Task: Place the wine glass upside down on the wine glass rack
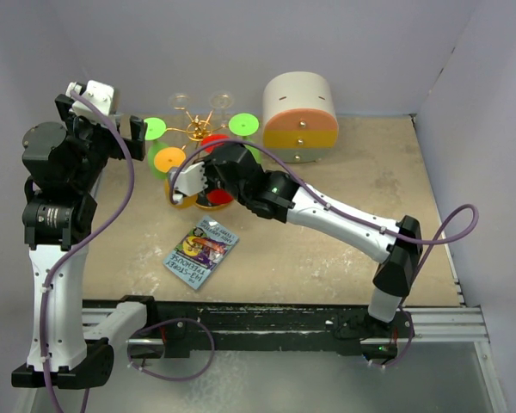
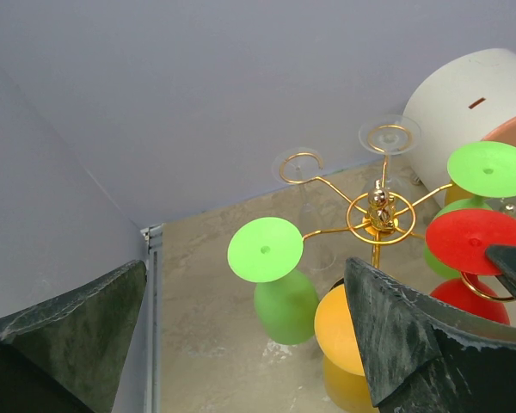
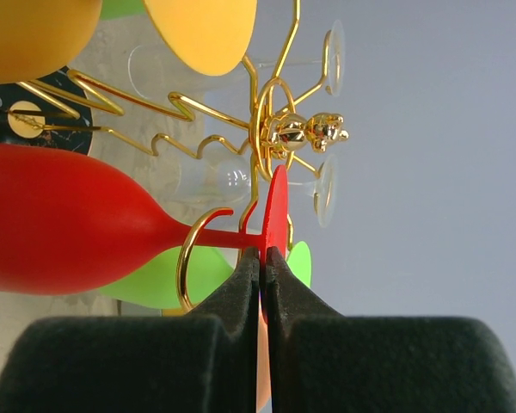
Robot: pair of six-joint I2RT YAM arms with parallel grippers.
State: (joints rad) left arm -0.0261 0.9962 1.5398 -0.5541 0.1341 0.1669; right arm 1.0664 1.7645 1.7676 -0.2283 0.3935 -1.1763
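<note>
Grey walls, tan worktop (image 1: pixel 327 249). Your left end effector (image 2: pixel 245 275) is spread wide and empty, just left of the wine glass rack (image 2: pixel 380 215). The red wine glass (image 3: pixel 60 219) is inverted, stem inside a gold loop, foot pinched by your right end effector (image 3: pixel 262 258). Looks like the seating step. Next: let go, then back out clear of the wire.

Top external view: from above and behind the near edge, looking down over the desk (image 1: pixel 310 267) to its far edge. Left wrist view: raised near the far left corner, looking obliquely down on the wine glass rack (image 2: pixel 380 215) at middle range. Right wrist view: rolled sideways, close against the red wine glass (image 3: pixel 69 224); all three share the rack.
</note>
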